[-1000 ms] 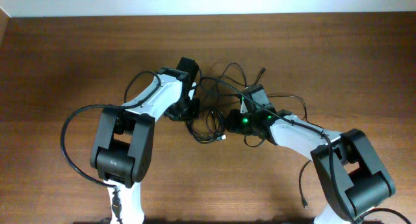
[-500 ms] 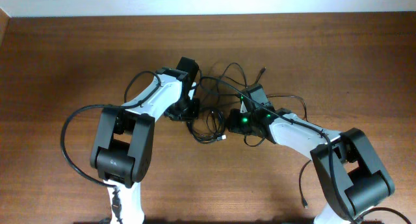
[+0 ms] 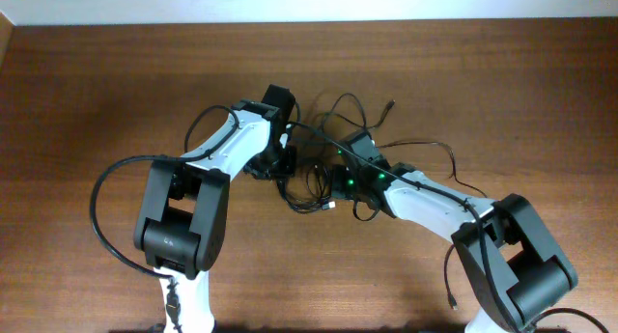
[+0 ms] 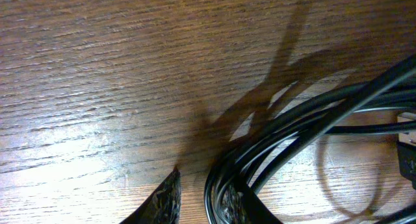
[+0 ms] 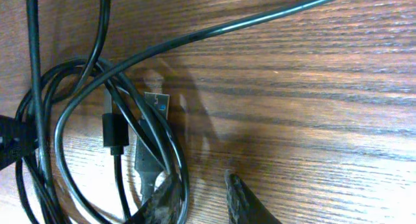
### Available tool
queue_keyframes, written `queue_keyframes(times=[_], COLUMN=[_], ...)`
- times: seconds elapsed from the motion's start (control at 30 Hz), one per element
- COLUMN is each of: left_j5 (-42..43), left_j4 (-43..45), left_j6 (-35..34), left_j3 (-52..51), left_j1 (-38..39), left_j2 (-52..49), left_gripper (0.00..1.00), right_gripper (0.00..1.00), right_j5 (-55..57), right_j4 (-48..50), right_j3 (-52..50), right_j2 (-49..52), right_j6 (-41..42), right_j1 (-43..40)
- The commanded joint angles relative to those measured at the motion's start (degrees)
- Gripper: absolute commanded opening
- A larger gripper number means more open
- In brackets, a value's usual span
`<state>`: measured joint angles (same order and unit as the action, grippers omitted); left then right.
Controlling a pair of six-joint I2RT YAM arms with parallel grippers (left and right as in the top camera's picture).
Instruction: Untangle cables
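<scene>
While both arms lean in over brown wood-grain desk (image 3: 106, 72), I see tangle of thin black cables (image 3: 314, 183) lying on desk between them. On my left end effector (image 4: 198, 201), fingertips sit slightly apart, bare wood in gap, edge of cable loop beside one fingertip, nothing clamped. On my right end effector (image 5: 201, 198), tips likewise parted, loop crossing one tip. Right wrist view shows silver USB plug (image 5: 156, 104) and black plug (image 5: 114, 130) inside coil. Only overhead shows loose strands fanning toward far side and green light (image 3: 352, 183) on right arm.
</scene>
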<state>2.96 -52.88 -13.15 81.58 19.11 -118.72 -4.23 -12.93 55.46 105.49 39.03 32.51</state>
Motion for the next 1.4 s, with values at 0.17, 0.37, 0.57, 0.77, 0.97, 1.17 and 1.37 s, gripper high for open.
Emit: queue_keyframes(times=[0.17, 0.37, 0.57, 0.77, 0.97, 1.17, 1.37], left_j5=[-0.3, -0.3, -0.4, -0.4, -1.5, -2.0, -3.3], left_j4=[0.3, 0.3, 0.3, 0.3, 0.3, 0.2, -0.3], left_j6=[-0.7, -0.7, -0.7, -0.7, -0.7, -0.7, -0.7], left_j3=[-1.3, -1.3, -1.3, -1.3, -1.3, -1.3, -1.3], left_j1=[-0.4, -0.4, -0.4, -0.4, -0.4, -0.4, -0.6], left_j2=[0.0, 0.0, 0.0, 0.0, 0.0, 0.0, 0.0], left_gripper=[0.25, 0.26, 0.28, 0.29, 0.3, 0.32, 0.33], right_gripper=[0.18, 0.23, 0.28, 0.36, 0.41, 0.42, 0.43], right_j5=[5.0, 6.0, 6.4, 18.1, 23.7, 25.8, 27.4], right_j4=[-17.7, -27.6, -37.4, -54.5, -57.3, -57.6, -57.6], right_j3=[9.0, 13.6, 18.4, 22.0, 20.7, 20.7, 20.7], right_j2=[14.4, 14.6, 14.6, 14.6, 14.6, 14.6, 14.6], right_j6=[0.7, -1.2, -3.7, -5.7, -5.8, -6.5, -8.8], right_j1=[-0.1, 0.1, -0.7, -5.5, -14.7, -23.1, -30.5])
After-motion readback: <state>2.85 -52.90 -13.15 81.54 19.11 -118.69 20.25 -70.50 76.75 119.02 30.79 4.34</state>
